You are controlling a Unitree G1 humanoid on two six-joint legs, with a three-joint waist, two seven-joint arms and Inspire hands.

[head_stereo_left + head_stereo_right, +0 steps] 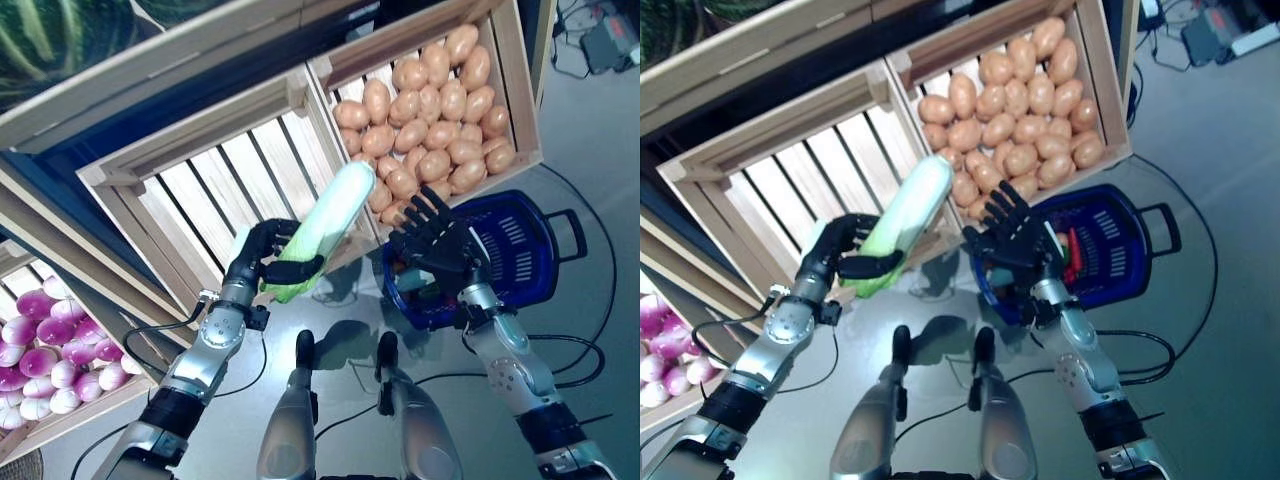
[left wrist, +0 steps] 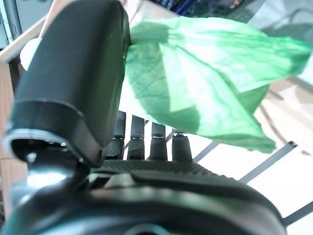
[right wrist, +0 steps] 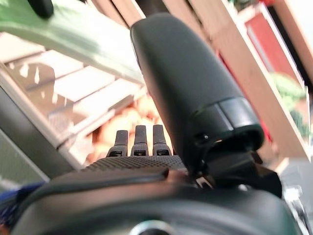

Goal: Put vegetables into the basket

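While the left hand [image 1: 268, 255] clasps it, the cabbage [image 1: 325, 228] slants leaf-end down, stem up.

The right hand [image 1: 440, 245] hovers over the basket [image 1: 535, 250], partly blocking its opening.

The left silver-grey arm reaches up from the lower left, its dark left robot hand [image 1: 262, 255] raised with fingers and thumb curled round the leafy end of a long pale green cabbage [image 1: 325, 228], thumb [image 2: 73, 78] pressed across the leaves. The right silver-grey arm rises from the lower right, wrist bent forward, its dark right robot hand [image 1: 436, 240] held up with fingers [image 3: 139, 142] straight and spread, holding nothing, just beside the left one
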